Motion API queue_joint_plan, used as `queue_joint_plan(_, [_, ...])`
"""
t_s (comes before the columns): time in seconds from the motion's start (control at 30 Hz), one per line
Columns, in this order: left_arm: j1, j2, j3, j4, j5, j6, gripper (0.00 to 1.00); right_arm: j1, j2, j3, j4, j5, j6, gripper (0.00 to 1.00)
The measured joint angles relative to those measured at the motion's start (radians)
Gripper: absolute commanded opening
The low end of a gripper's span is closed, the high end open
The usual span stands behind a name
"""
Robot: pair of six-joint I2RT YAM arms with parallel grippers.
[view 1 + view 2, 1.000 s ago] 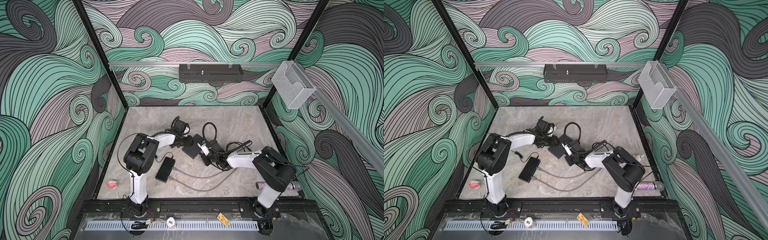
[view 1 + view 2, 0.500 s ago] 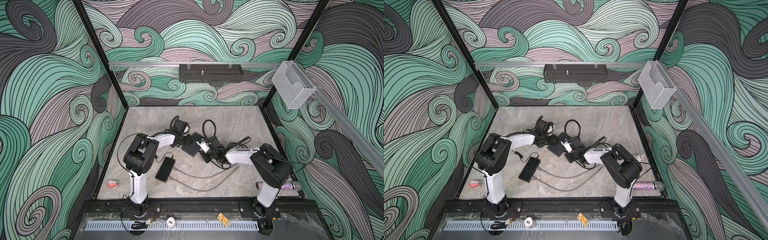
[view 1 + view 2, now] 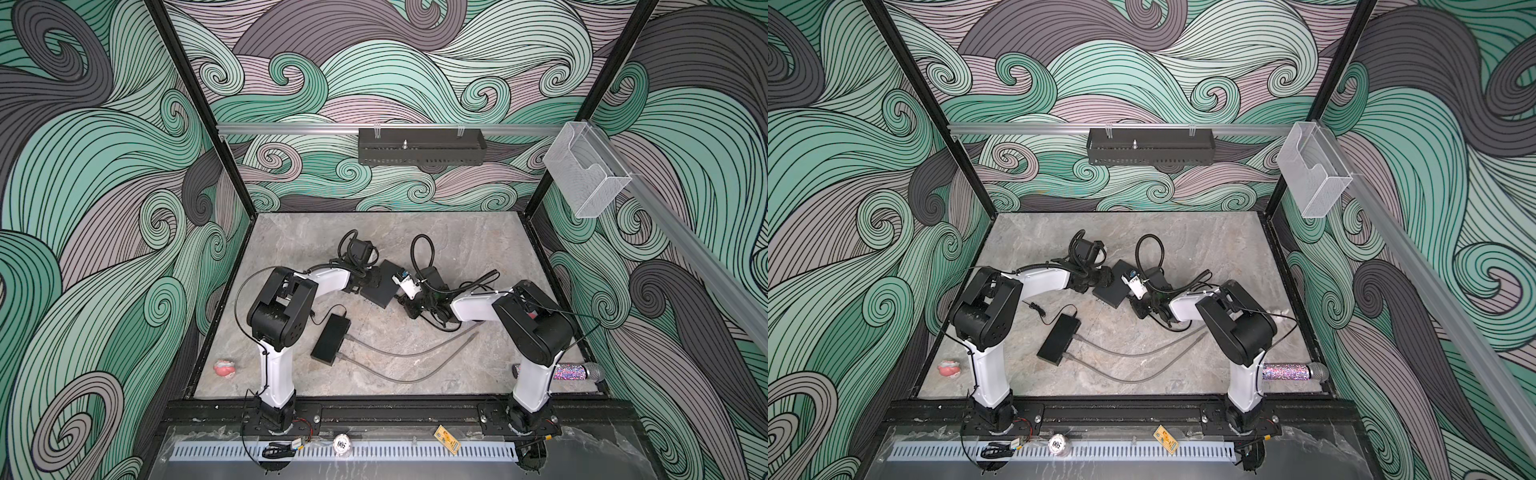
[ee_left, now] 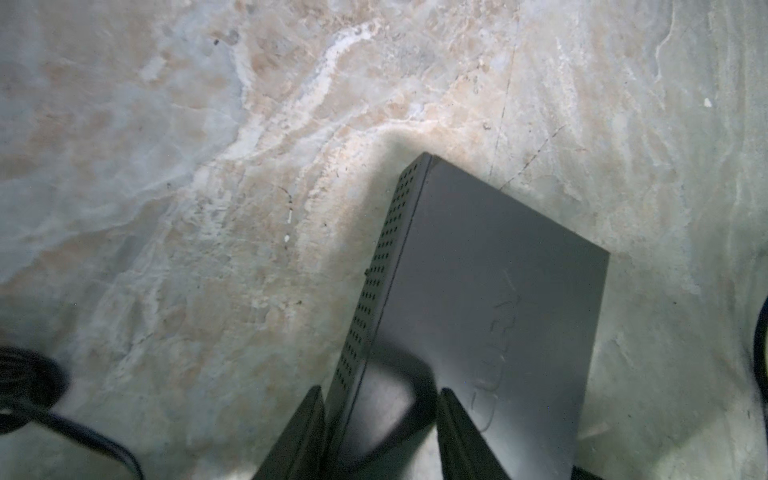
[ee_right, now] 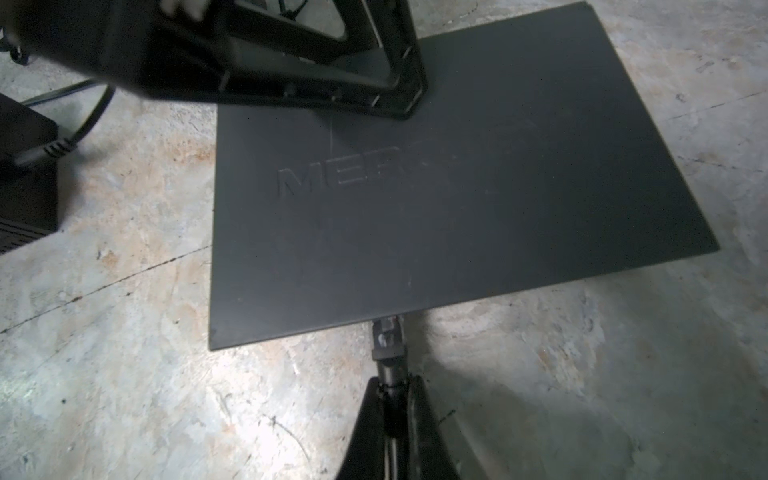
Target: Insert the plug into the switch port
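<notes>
**Plug meets switch at mid-bench**

On the marble bench, the black switch lies centre frame in both top views. The left gripper grasps its edge. The right gripper is clenched on the plug, which touches the switch's side.

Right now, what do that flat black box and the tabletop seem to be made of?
Switch: matte black, probably painted sheet metal, given its thin crisp edges, punched vent holes and embossed lettering; moulded plastic is possible. Tabletop: grey-beige veining with a soft sheen, so polished stone or a stone-print laminate.
</notes>
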Motion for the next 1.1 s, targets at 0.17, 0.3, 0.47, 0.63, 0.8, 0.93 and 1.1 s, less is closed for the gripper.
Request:
queue_joint_plan(0.17, [0.000,0.000,0.000,0.000,-0.001,0.000,0.42,-0.016,-0.001,0.001,-0.004,-0.045,-0.068,0.00])
queue_joint_plan(0.3, [0.000,0.000,0.000,-0.002,0.012,0.001,0.42,-0.016,-0.015,-0.001,-0.026,-0.050,-0.112,0.00])
queue_joint_plan(0.47, [0.000,0.000,0.000,-0.002,0.014,0.001,0.42,-0.016,-0.014,-0.001,-0.028,-0.048,-0.106,0.00])
queue_joint_plan(0.63, [0.000,0.000,0.001,-0.003,0.014,0.001,0.42,-0.014,-0.013,-0.001,-0.032,-0.038,-0.069,0.00])
queue_joint_plan(0.8, [0.000,0.000,0.002,-0.004,0.014,0.002,0.42,-0.005,-0.013,0.033,-0.098,-0.014,-0.035,0.00])
queue_joint_plan(0.93, [-0.001,0.000,0.002,-0.002,0.016,-0.003,0.46,0.004,-0.013,0.053,-0.142,0.013,-0.016,0.00])
queue_joint_plan(1.1, [-0.010,0.003,0.030,-0.059,0.032,-0.002,0.48,0.007,-0.036,0.043,-0.175,0.050,-0.010,0.07])
